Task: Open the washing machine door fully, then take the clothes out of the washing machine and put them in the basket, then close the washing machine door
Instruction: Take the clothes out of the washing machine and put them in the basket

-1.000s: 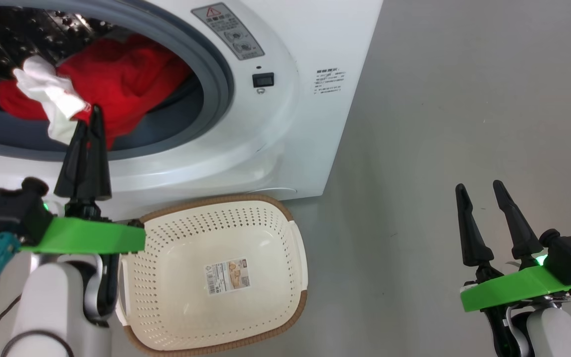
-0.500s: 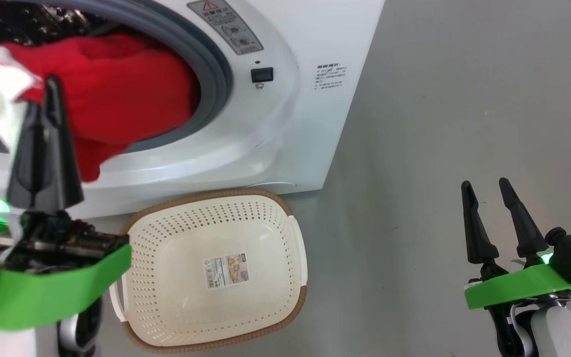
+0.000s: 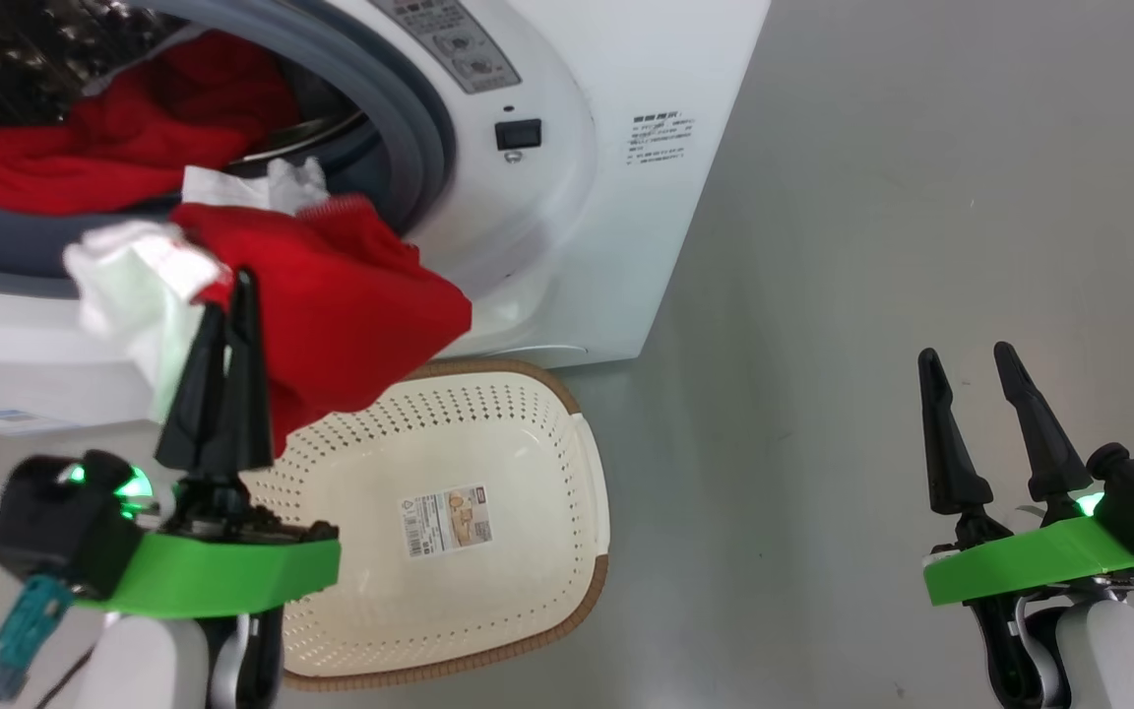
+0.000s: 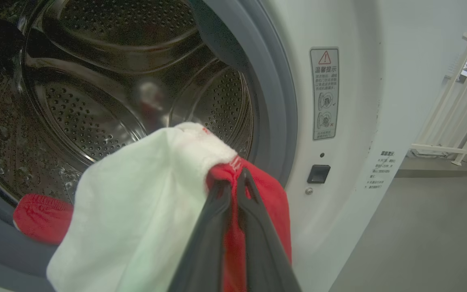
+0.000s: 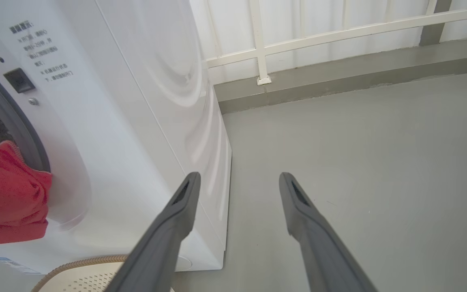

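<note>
Clothes [image 3: 350, 305] — long axis down toward basket [image 3: 547, 492]

Laundry corner: white front-loading washing machine [image 3: 567, 246] standing on bare grey floor [image 3: 921, 197], perforated basket [image 3: 528, 433] sitting before it, white railing [image 5: 260, 40] running behind.

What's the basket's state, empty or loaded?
Empty: the basket holds only its paper label; the clothes hang from the shut left gripper, outside it.
</note>
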Controlling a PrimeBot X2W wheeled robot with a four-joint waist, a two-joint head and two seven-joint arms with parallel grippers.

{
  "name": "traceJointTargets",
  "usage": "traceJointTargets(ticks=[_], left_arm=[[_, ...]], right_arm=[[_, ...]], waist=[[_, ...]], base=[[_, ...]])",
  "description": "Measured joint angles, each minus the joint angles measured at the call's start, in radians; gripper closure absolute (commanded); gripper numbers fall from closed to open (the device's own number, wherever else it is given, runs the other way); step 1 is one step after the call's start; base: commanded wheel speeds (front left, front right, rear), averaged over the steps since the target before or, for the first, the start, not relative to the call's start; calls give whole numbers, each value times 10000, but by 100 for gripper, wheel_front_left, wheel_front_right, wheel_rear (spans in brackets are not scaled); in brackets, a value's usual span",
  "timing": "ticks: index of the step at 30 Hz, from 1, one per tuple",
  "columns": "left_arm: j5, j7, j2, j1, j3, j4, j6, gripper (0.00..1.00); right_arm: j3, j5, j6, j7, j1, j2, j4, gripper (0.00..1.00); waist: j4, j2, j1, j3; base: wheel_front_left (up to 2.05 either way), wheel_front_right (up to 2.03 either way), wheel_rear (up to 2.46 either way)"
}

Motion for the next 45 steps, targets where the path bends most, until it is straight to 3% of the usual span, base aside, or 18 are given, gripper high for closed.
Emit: traceJointTargets(ticks=[12,26,45], left_arm=[[-151,10,0,-288,104,3580,-226,100],[721,13,-8,-1342,311,6648,-385,100],[792,13,-36,-3573,-10,10282,-399,98]], right_arm=[[27,36,0,0,-383,-2,-119,0],[238,194,0,0,-801,-4,-238,0],[278,176,0,0,-1186,-4,-489,0]], waist=[[-249,0,0,689],[-761,0,0,1726],[-1007,0,0,3180]], base=[[0,0,0],[0,0,0],[0,0,0]])
